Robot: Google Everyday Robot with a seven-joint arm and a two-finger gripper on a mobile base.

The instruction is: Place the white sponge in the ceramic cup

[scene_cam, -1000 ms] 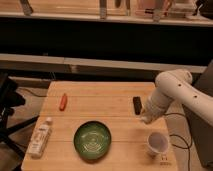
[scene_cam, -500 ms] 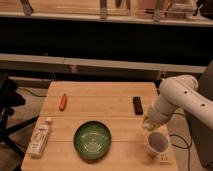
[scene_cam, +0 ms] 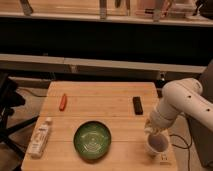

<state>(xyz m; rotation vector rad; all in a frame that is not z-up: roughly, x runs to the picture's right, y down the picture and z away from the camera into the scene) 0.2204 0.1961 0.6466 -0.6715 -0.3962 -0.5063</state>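
White bottle (scene_cam: pixel 40 139) lies at the table's (scene_cam: pixel 100 102) left edge, orange-red item (scene_cam: pixel 63 101) further back, green bowl (scene_cam: pixel 92 140) front-center, black bar (scene_cam: pixel 138 105) right. Gripper (scene_cam: pixel 151 131) hangs just over the ceramic cup (scene_cam: pixel 157 145) at front right. White sponge not visible.

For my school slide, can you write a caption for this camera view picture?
Robot gripper lowered right over the ceramic cup, near the green bowl on a wooden table.

Gripper (scene_cam: pixel 152 131) hangs right over ceramic cup (scene_cam: pixel 157 145) at table's (scene_cam: pixel 100 102) right-front corner; green bowl (scene_cam: pixel 92 140) w/ ribbed inside sits left of cup.
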